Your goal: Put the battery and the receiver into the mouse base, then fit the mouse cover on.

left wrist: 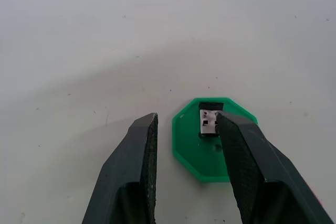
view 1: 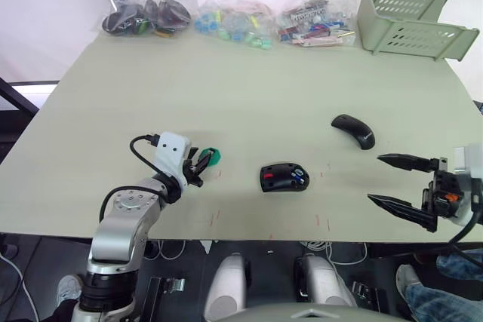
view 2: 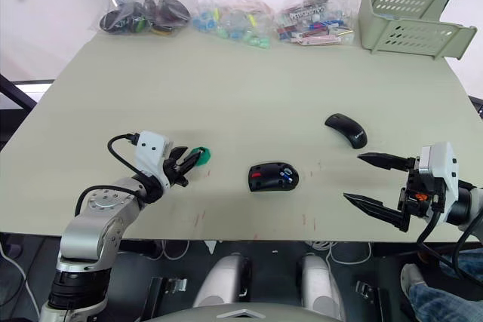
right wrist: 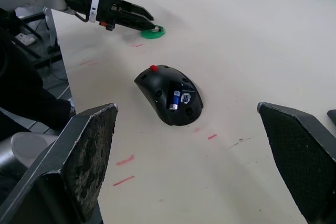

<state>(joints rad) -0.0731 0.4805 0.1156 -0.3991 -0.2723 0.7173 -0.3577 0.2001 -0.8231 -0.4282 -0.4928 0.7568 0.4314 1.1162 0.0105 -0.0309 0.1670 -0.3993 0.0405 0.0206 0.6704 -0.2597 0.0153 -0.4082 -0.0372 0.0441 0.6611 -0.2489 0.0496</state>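
One mouse base (view 1: 284, 178) sits mid-table near the front edge, one battery (right wrist: 174, 99) inside. One mouse cover (view 1: 353, 130) lies far-right. Bare table between. Both grippers, left (left wrist: 184, 145) and right (view 1: 401, 181), are open and empty.

A flat green disc (view 1: 213, 157) lies on the pale desk (view 1: 249, 96), with clear bags of small parts (view 1: 226, 20) and a pale green basket (view 1: 407, 20) along its far edge.

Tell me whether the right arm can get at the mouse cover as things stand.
Probably yes. The mouse cover lies alone on bare table, just beyond the right gripper, whose jaws are wide open. Nothing stands between them; the mouse base sits off to its left.
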